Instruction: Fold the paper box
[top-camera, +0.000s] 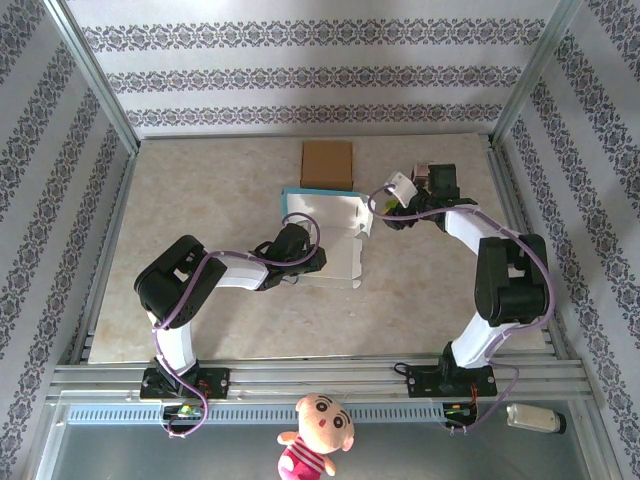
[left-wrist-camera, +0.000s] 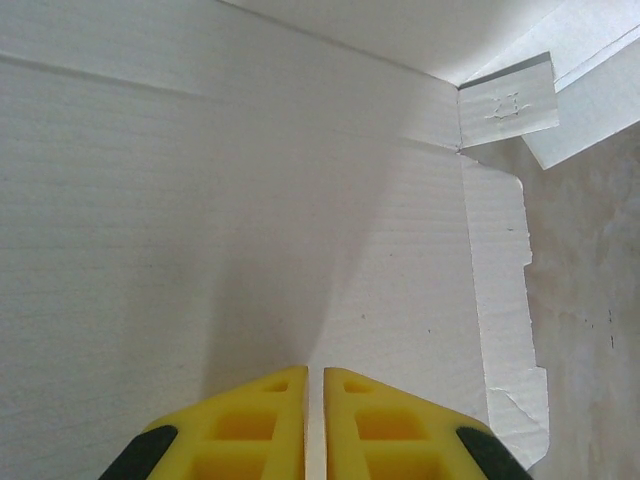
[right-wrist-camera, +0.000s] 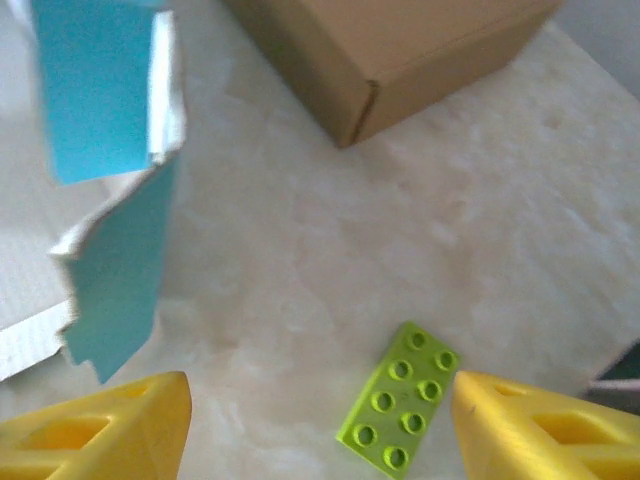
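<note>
The paper box (top-camera: 335, 235) lies partly folded in the middle of the table, white inside and blue outside, with its far wall raised. My left gripper (top-camera: 300, 248) rests on its near-left part. In the left wrist view, that gripper (left-wrist-camera: 315, 372) is shut, its yellow tips nearly touching over the white inner panel (left-wrist-camera: 250, 200), with a tabbed side flap (left-wrist-camera: 500, 280) lying to the right. My right gripper (top-camera: 385, 212) hovers at the box's right side. It (right-wrist-camera: 320, 400) is open above bare table, with the blue flaps (right-wrist-camera: 110, 270) hanging to its left.
A closed brown cardboard box (top-camera: 327, 163) sits just behind the paper box, and appears again (right-wrist-camera: 400, 50) in the right wrist view. A lime green brick (right-wrist-camera: 400, 410) lies on the table near the right finger. Patterned walls and metal rails enclose the table (top-camera: 200, 180).
</note>
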